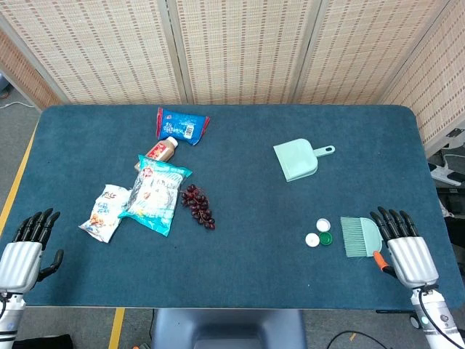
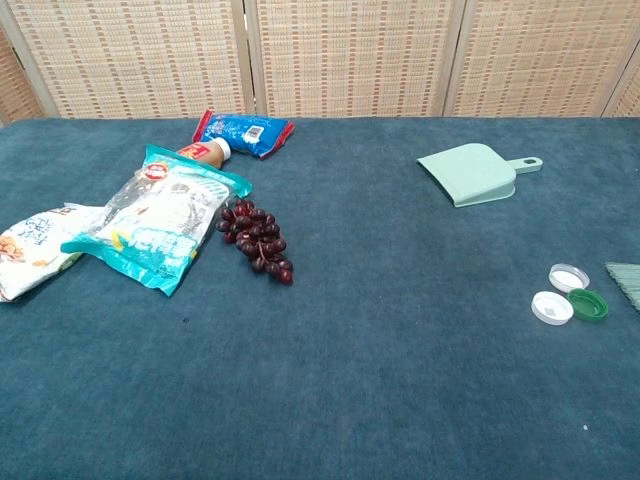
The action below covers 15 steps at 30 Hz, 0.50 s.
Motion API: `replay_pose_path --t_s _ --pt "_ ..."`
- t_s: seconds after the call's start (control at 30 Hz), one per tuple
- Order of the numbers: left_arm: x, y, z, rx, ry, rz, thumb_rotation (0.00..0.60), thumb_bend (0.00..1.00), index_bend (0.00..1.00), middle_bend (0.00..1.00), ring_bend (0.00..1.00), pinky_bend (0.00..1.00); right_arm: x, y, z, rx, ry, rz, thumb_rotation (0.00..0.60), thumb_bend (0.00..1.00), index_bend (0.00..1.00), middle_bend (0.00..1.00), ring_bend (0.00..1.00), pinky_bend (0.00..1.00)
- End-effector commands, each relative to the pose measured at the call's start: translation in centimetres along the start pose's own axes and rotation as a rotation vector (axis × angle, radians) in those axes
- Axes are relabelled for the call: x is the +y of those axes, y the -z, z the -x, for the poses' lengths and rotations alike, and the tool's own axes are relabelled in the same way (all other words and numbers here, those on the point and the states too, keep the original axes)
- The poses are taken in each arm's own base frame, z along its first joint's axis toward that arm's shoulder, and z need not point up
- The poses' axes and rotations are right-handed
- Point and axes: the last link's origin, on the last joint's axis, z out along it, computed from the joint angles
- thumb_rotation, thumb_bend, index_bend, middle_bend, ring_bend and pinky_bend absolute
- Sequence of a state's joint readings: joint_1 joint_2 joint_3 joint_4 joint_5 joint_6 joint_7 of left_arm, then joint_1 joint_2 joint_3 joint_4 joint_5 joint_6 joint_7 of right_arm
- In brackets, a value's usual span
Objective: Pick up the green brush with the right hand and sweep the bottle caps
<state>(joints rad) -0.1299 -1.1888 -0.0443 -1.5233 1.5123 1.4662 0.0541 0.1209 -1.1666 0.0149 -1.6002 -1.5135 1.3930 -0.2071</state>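
The green brush (image 1: 361, 237) is being approached by the right hand (image 1: 404, 247), fingers spread and empty; its handle should be gripped firmly before the bottle caps (image 1: 319, 233) are swept.

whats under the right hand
The right hand lies over the brush handle; an orange thumb tip shows beside it, bristles stick out left. The covered part of the handle can't be seen.

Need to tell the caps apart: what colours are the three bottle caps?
Two white, one green: bottle caps, clearest in the chest view.
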Motion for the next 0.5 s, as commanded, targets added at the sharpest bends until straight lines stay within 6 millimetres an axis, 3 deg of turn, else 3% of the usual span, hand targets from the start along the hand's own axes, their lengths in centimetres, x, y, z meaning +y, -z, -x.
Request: replay_pose_path --t_s 0.03,0.3,0.5 --pt "0.1 -0.1 0.1 0.006 0.001 -0.001 0.600 0.43 0.00 0.00 0.00 0.09 0.0 0.1 -0.1 0.000 -0.001 0.007 0.600 0.24 0.00 0.00 0.00 0.00" --pt "0.4 0.5 0.1 -0.008 0.000 0.009 0.600 0.43 0.00 0.00 0.00 0.09 0.9 -0.4 -0.6 0.008 0.063 0.026 0.600 0.24 0.00 0.00 0.00 0.00" --pt "0.3 0.5 0.3 -0.028 -0.003 0.020 0.600 0.43 0.00 0.00 0.00 0.09 2.4 -3.2 0.3 -0.024 0.205 0.048 0.600 0.24 0.00 0.00 0.00 0.00"
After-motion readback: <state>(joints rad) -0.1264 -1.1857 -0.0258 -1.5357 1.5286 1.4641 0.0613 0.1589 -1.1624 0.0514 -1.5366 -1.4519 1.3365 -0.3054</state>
